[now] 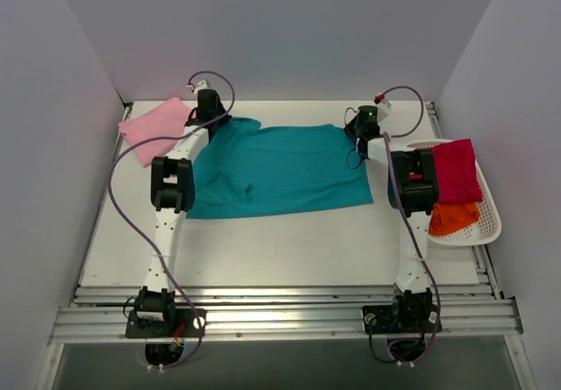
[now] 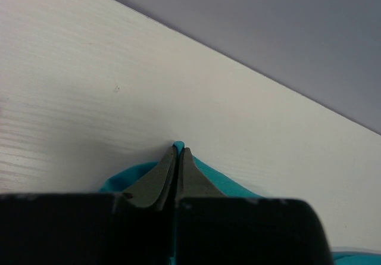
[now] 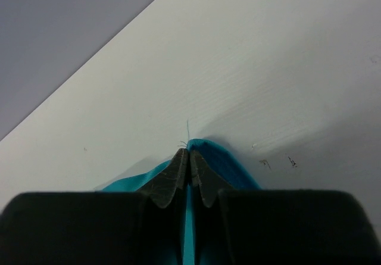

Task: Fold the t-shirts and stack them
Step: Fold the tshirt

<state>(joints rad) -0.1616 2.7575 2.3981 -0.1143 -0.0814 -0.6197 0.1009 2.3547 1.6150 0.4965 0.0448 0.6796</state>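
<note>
A teal t-shirt (image 1: 276, 171) lies spread flat across the middle of the white table. My left gripper (image 1: 210, 112) is at its far left corner, jaws shut on a pinch of teal cloth (image 2: 178, 146). My right gripper (image 1: 361, 127) sits at the far right corner, also shut on a fold of the teal t-shirt (image 3: 205, 149). A light pink t-shirt (image 1: 156, 123) lies folded at the far left of the table. A magenta t-shirt (image 1: 456, 171) and an orange t-shirt (image 1: 451, 218) lie in a basket on the right.
The white plastic basket (image 1: 487, 230) stands at the table's right edge. Grey walls close in the table at the back and both sides. Bare white table (image 1: 289, 250) stretches in front of the teal shirt to the metal rails.
</note>
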